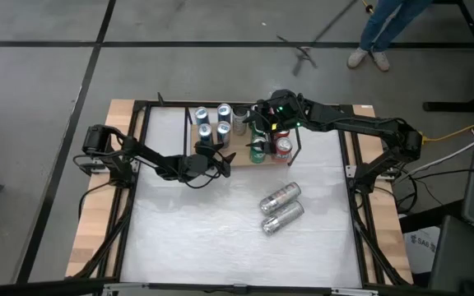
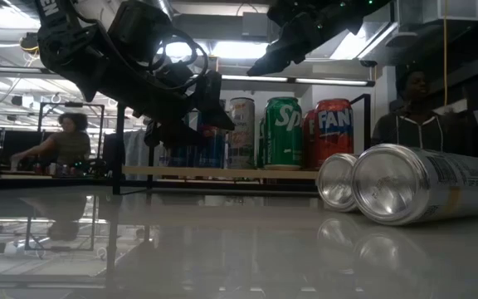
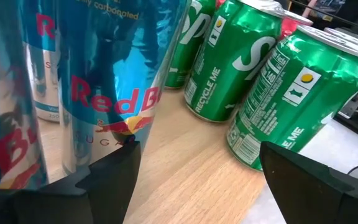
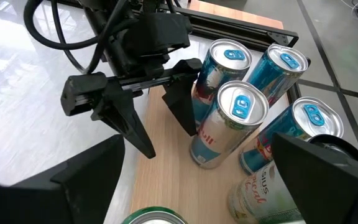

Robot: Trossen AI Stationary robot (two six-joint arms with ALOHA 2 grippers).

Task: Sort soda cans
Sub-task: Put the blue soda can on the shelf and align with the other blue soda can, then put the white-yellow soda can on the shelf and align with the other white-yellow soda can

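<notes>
Upright soda cans stand on a wooden board (image 1: pixel 241 161) at the table's far middle: several blue-and-silver cans (image 1: pixel 212 122) on its left part, green cans (image 3: pixel 229 68) and red cans (image 1: pixel 283 148) on its right. Two silver cans (image 1: pixel 281 197) (image 1: pixel 283 217) lie on their sides on the table. My left gripper (image 1: pixel 225 158) is open and low at the board's near edge, beside the nearest blue-and-silver can (image 4: pixel 213 87), with only bare board between its fingers (image 3: pixel 199 152). My right gripper (image 4: pixel 197 186) hangs open above the board, over the cans. My left gripper has one finger (image 4: pixel 182 106) right against the side of the nearest blue-and-silver can (image 4: pixel 204 102), coming level from the table's left; whether it touches the can, I cannot tell. The can stands upright on the board.
A pale can (image 4: pixel 260 193) stands among the blue ones. A black frame (image 1: pixel 138 164) rims the table. The table's near half is free apart from the two lying cans. People show in the room behind (image 2: pixel 417 116) (image 2: pixel 69 141), and legs (image 1: pixel 381 33) beyond the far edge.
</notes>
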